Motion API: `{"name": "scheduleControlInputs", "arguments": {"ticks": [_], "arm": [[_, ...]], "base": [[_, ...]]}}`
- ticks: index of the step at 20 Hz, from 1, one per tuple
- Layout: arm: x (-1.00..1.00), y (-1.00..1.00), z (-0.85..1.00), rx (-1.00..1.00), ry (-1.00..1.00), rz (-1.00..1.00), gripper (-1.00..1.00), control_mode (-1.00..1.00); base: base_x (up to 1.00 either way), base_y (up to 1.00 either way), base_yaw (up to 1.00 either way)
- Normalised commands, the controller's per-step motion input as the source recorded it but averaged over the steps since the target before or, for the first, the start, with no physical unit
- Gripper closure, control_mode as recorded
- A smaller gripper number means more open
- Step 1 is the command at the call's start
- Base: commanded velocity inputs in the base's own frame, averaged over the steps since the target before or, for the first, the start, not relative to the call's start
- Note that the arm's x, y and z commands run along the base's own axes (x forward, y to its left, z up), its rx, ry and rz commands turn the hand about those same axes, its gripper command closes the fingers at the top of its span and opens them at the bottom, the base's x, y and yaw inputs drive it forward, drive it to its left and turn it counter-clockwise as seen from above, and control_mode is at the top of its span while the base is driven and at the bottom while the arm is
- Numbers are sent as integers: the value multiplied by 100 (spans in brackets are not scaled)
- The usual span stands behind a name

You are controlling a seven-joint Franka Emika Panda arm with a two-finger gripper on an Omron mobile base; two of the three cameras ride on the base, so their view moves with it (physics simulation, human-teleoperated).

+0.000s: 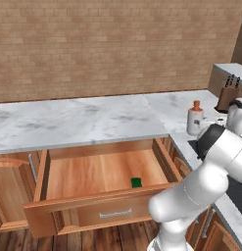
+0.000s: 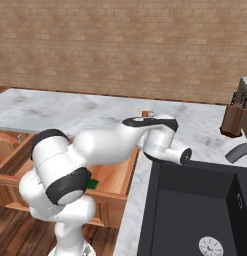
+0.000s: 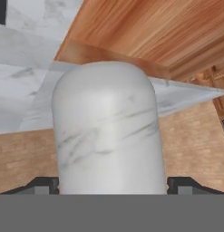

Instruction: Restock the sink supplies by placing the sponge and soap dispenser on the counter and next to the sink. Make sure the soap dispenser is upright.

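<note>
White-grey marble counter [image 1: 83,122] ran L-shaped over reddish wooden cabinets. Soap dispenser [image 1: 195,119] stood upright on it near the corner, knife block [image 1: 227,93] further back. Dark sink [image 2: 195,210] sat set into the counter. Open wooden drawer [image 1: 98,174] below held the green sponge [image 1: 136,183] on its floor.

Both base views share the open drawer [image 1: 100,176] (hand view close-up).
</note>
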Motion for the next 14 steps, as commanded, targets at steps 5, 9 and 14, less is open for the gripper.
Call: {"name": "scheduleControlInputs", "arguments": {"ticks": [5, 9, 14], "arm": [[47, -35, -40, 3, 0, 0, 100, -100], [48, -38, -24, 6, -1, 0, 100, -100], [42, -37, -44, 7, 0, 0, 100, -100]], "base": [[0, 0, 0], [0, 0, 0], [0, 0, 0]]}}
